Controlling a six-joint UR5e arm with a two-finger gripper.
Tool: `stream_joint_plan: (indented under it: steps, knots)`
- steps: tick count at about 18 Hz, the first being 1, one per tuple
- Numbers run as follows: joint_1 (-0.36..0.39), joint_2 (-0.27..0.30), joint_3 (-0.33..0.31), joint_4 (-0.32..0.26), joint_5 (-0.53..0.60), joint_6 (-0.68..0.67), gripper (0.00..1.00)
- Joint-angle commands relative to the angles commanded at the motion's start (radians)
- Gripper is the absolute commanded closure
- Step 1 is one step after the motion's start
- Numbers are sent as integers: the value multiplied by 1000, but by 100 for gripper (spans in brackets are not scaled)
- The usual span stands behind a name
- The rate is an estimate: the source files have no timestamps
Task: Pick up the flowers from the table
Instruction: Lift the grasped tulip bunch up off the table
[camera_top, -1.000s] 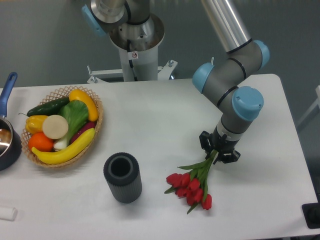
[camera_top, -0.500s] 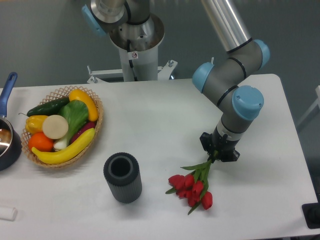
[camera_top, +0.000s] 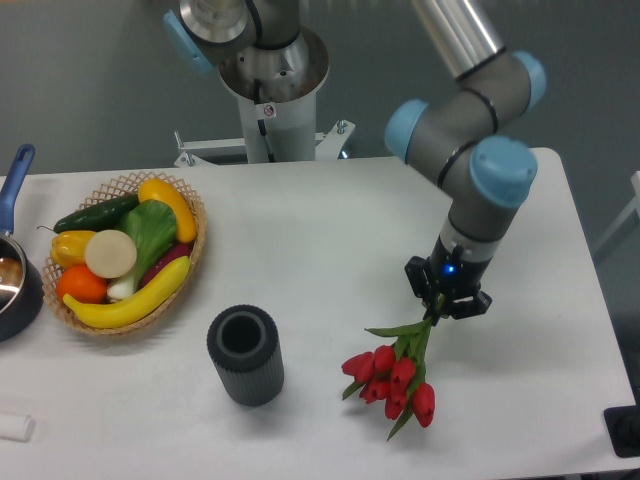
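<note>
The gripper (camera_top: 441, 303) is clamped on the stems of the red tulips (camera_top: 396, 372). The blooms hang below and left of it, over the white table (camera_top: 310, 250).

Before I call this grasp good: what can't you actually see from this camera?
- Whether the red heads have left the table: one high view cannot tell.
- The pan is cut off by the left edge.
- The inside of the dark cylinder is in shadow.
</note>
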Motion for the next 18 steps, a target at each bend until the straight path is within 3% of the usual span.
stream_joint_plan:
  steps: [4, 7, 9, 18]
  knots:
    - [35, 45, 0, 0, -182, -15, 86]
    - [54, 52, -8, 0, -417, -14, 86]
    - [69, 54, -18, 0, -514, -14, 86]
    - [104, 65, -34, 5, -662, -12, 86]
